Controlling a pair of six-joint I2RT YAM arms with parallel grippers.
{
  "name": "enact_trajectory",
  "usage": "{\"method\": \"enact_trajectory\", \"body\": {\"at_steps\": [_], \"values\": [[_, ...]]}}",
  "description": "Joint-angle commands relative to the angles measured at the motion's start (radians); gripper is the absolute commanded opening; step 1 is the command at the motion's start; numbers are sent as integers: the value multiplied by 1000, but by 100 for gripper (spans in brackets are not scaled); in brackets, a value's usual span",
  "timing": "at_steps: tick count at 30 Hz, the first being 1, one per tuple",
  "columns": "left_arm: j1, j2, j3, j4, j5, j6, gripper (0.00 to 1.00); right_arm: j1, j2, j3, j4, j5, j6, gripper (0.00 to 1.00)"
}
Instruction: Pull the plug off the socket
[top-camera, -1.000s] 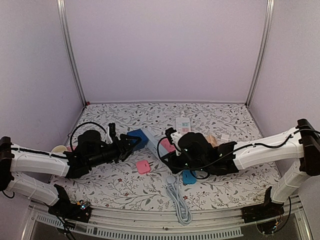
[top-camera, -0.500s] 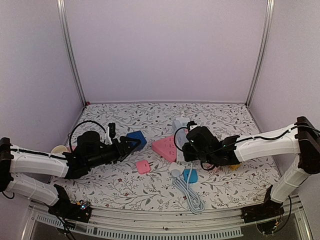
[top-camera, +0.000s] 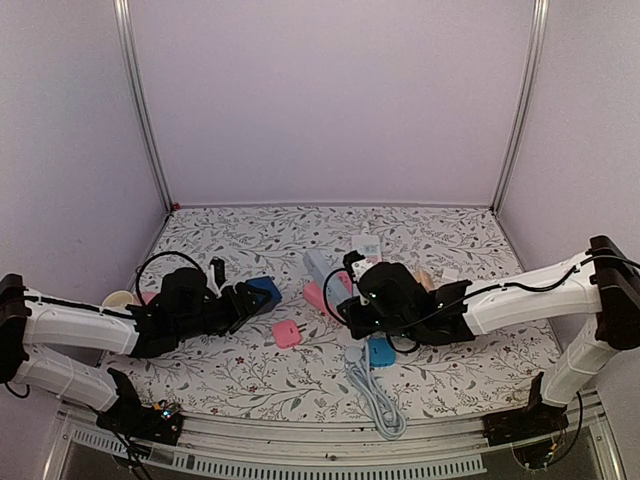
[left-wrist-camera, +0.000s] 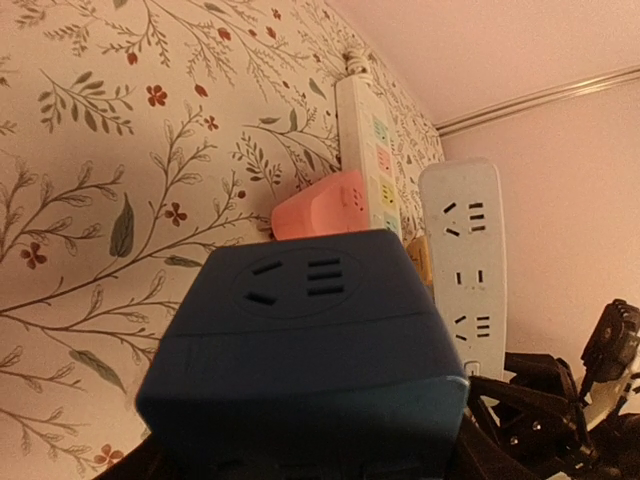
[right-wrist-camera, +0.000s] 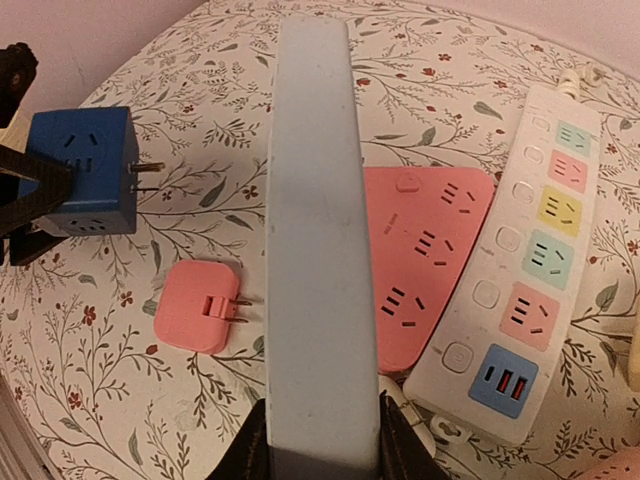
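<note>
**Blue cube adapter and pale power strip held apart, one in each arm**

The left gripper (top-camera: 255, 297) has its jaws clenched on the blue cube adapter (left-wrist-camera: 300, 350). Black fingers flank the cube's sides in the right wrist view. Two metal prongs (right-wrist-camera: 147, 176) stick out of the cube's side towards the right arm, bare and plugged into nothing. The cube is held clear of the worktop (top-camera: 240, 380).

The right gripper (right-wrist-camera: 322, 445) grasps the pale blue power strip (right-wrist-camera: 315, 250) at one end, with a finger on each side. The strip is turned on edge: its narrow side faces the right wrist camera, and its socketed face looks towards the left arm. In the top view it runs from the right jaws up and to the left. Its free end is near the cube but clearly apart from it, so plug and socket are separated.

Several other things lie on the floral worktop:
- A pink socket block (right-wrist-camera: 425, 260) lies flat under and beside the held strip.
- A white strip with coloured outlets (right-wrist-camera: 520, 290) lies just beside the pink block, on the side away from the cube.
- A small pink plug adapter (right-wrist-camera: 195, 305) lies between the two arms, its prongs pointing towards the held strip.
- A white cable (top-camera: 375, 400) trails to the near edge.
- A small blue item (top-camera: 378, 352) sits beside the cable, below the right arm.
</note>
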Motion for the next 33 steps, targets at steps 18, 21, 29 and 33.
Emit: {"method": "enact_trajectory", "body": {"at_steps": [18,21,29,33], "values": [[49,117,-13,4,-3,-1,10,43,156,81,81,-162,-37,3],[48,116,-16,9,-2,0,14,42,171,82,81,-163,-39,3],[48,116,-21,21,1,-3,20,41,211,127,50,-165,-29,3],[49,120,-17,22,3,0,27,25,237,157,6,-159,0,3]]}}
